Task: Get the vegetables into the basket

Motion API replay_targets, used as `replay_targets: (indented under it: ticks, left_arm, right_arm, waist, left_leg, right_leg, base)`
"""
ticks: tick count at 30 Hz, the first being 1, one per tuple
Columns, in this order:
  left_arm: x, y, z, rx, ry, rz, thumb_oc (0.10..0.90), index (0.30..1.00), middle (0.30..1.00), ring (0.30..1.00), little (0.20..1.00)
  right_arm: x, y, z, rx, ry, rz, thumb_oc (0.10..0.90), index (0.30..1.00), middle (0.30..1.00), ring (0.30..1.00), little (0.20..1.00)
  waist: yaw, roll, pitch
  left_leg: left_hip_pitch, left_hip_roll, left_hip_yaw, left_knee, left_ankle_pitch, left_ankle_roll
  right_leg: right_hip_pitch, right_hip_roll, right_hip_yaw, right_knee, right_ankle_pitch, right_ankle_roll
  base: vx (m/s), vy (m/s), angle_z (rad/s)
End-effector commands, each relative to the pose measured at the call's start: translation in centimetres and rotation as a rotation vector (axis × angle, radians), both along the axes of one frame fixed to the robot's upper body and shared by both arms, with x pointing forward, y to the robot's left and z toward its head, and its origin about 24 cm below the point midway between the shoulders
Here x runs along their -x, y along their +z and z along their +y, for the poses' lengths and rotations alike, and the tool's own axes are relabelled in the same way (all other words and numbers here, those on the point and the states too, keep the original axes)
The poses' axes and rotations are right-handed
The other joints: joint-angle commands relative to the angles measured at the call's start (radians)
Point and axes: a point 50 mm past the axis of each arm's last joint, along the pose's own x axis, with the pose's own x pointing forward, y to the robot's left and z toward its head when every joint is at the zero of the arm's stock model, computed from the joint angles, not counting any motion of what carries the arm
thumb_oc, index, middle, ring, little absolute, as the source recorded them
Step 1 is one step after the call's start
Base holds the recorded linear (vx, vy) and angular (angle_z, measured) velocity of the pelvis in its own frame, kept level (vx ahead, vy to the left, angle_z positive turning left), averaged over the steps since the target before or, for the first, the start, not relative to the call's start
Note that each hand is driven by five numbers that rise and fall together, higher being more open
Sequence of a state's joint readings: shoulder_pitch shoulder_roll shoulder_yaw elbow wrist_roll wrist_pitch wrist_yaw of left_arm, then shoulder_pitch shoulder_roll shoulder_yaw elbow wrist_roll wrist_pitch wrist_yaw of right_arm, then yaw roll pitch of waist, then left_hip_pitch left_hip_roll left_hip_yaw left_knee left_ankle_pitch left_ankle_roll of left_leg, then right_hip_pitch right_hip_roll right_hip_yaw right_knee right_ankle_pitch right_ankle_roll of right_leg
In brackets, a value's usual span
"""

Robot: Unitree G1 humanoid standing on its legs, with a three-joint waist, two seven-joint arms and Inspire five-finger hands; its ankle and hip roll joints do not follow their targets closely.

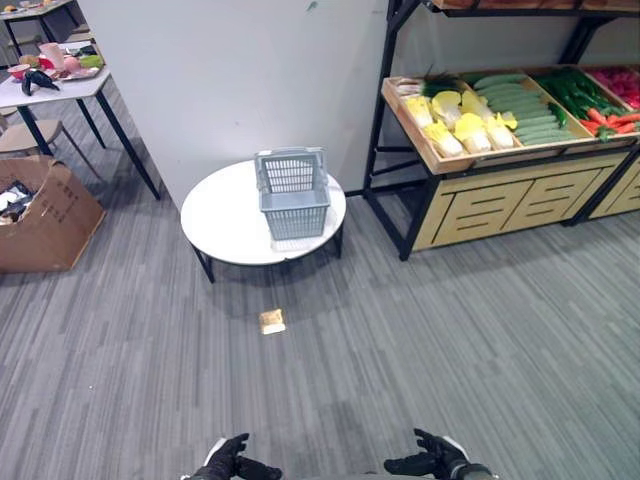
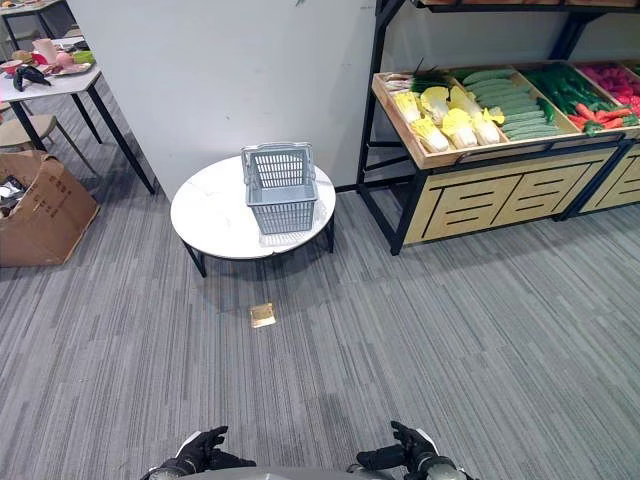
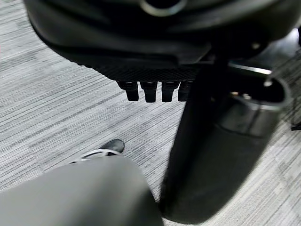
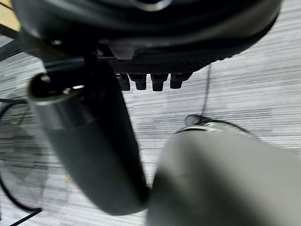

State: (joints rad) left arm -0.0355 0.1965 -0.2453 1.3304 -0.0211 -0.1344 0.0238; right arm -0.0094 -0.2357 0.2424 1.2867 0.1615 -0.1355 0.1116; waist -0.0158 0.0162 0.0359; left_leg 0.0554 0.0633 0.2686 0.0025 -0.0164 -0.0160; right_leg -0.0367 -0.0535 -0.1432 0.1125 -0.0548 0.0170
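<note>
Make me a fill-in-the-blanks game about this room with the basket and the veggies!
The grey basket stands on a round ____ table.
Inside, the basket holds ____.
The vegetables lie in crates on a ____.
A cardboard ____ sits on the floor at the robot's left.

Missing words: white; nothing; shelf; box

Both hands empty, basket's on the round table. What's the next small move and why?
Probably step forward and to the right, toward the produce shelf. The grey basket on the white round table holds nothing, the vegetables all lie in the shelf's trays, and the left hand and right hand hang low, open, far from both.
</note>
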Motion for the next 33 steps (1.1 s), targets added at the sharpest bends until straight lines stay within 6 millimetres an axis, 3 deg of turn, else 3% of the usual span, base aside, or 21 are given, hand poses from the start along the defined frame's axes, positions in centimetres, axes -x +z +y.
replay_targets:
  ticks: [1,12,23,28,33]
  left_arm:
    - [0.4,-0.1,0.0,-0.002,-0.008,0.023,0.9,1.0,1.0,1.0,1.0]
    - [1.1,-0.3,0.2,0.006,0.034,0.048,0.9,1.0,1.0,1.0,1.0]
    - [-1.9,0.9,0.9,-0.048,0.023,-0.14,0.9,1.0,1.0,1.0,1.0]
    - [-0.3,0.5,1.7,-0.05,0.099,-0.07,0.9,1.0,1.0,1.0,1.0]
    - [0.2,0.3,1.3,-0.007,0.126,-0.044,0.9,1.0,1.0,1.0,1.0]
  right_arm:
    - [2.0,-0.4,-0.9,0.041,0.022,0.097,0.9,1.0,1.0,1.0,1.0]
    - [2.2,-0.4,-0.9,0.035,0.021,0.107,0.9,1.0,1.0,1.0,1.0]
    - [1.9,-0.2,-1.1,0.034,-0.069,0.043,0.9,1.0,1.0,1.0,1.0]
    - [2.1,-0.2,-1.5,0.038,-0.102,0.041,0.9,1.0,1.0,1.0,1.0]
    - [2.2,-0.2,-1.6,0.04,-0.079,0.056,0.9,1.0,1.0,1.0,1.0]
  waist:
    - [-0.003,-0.038,0.02]
    - [-0.003,-0.036,0.016]
    - [0.006,-0.044,0.024]
    - [0.007,-0.045,0.024]
    - [0.0,-0.042,0.018]
  left_leg:
    - [0.053,0.028,-0.04,-0.09,0.046,-0.08]
    - [0.063,0.029,-0.039,-0.09,0.042,-0.079]
    - [0.058,0.033,-0.055,-0.09,0.048,-0.085]
    - [0.057,0.035,-0.059,-0.09,0.051,-0.088]
    - [0.057,0.035,-0.056,-0.09,0.05,-0.089]
  right_leg:
    - [0.092,-0.109,0.023,-0.2,0.185,0.144]
    - [0.099,-0.108,0.026,-0.2,0.182,0.142]
    - [0.103,-0.104,0.015,-0.2,0.175,0.142]
    - [0.106,-0.103,0.006,-0.2,0.173,0.141]
    - [0.104,-0.102,0.01,-0.2,0.174,0.14]
  base:
    - [0.0,0.0,0.0]
    - [0.0,0.0,0.0]
    - [0.0,0.0,0.0]
    - [0.0,-0.01,0.08]
    - [0.0,0.001,0.01]
